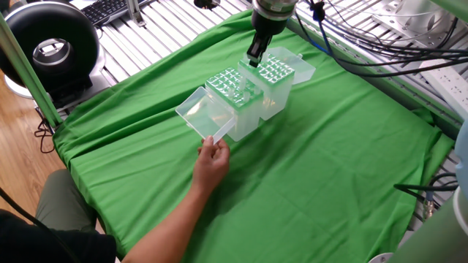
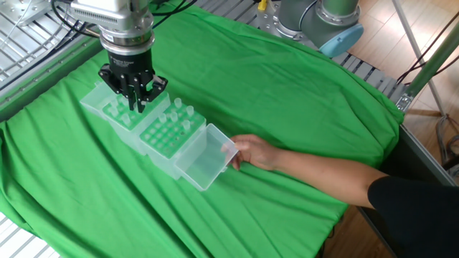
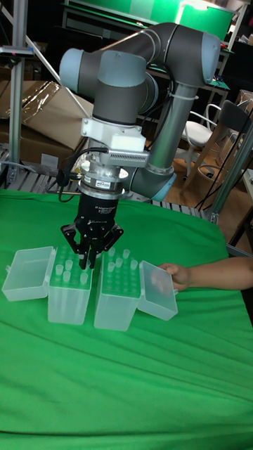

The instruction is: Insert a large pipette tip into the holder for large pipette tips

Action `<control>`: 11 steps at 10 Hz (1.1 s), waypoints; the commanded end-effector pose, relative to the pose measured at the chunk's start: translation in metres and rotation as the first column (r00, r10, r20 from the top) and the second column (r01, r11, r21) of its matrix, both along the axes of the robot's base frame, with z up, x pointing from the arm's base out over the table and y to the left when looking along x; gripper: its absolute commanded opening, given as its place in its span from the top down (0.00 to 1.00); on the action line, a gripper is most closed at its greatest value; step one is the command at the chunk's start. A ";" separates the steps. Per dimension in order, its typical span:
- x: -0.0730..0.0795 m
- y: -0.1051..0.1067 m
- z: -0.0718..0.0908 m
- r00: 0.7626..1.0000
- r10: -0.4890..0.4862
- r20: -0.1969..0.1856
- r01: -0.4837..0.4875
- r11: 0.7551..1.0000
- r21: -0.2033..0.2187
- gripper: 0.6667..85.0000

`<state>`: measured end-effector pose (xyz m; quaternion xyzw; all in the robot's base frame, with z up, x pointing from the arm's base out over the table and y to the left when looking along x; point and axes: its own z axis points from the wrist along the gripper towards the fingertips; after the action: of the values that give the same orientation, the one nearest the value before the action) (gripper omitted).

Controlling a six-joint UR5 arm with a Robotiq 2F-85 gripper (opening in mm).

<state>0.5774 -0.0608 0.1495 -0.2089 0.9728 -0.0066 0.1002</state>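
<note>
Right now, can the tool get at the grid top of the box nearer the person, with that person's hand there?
Probably yes. That box has its lid swung open sideways, the hand touches only that lid, and the tool hangs over the neighbouring box.

Holder for large pipette tips (image 1: 234, 98): a tall box of translucent plastic with a greenish top pierced by a grid of holes. It stood upright on the green cloth (image 1: 329, 161), side by side with a similarly tall grid-topped box (image 1: 276, 77). Its clear hinged lid (image 1: 201, 113) hung open off the far end from that box, and a few translucent tips (image 2: 177, 107) stood in holes along one edge.
</note>
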 end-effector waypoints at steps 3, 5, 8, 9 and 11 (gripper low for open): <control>0.001 0.005 0.022 1.000 -0.024 -0.004 0.024 1.000 0.003 0.89; 0.003 0.013 0.033 0.999 -0.038 -0.006 0.038 0.999 0.010 0.89; 0.003 0.023 0.053 0.998 -0.054 -0.023 0.054 0.998 0.010 0.89; 0.003 0.023 0.062 0.998 -0.055 -0.032 0.055 0.998 0.003 0.90; 0.006 0.026 0.083 0.997 -0.058 -0.049 0.058 0.998 0.001 0.90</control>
<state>0.5811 -0.0417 0.2090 -0.1852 0.9792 -0.0082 0.0827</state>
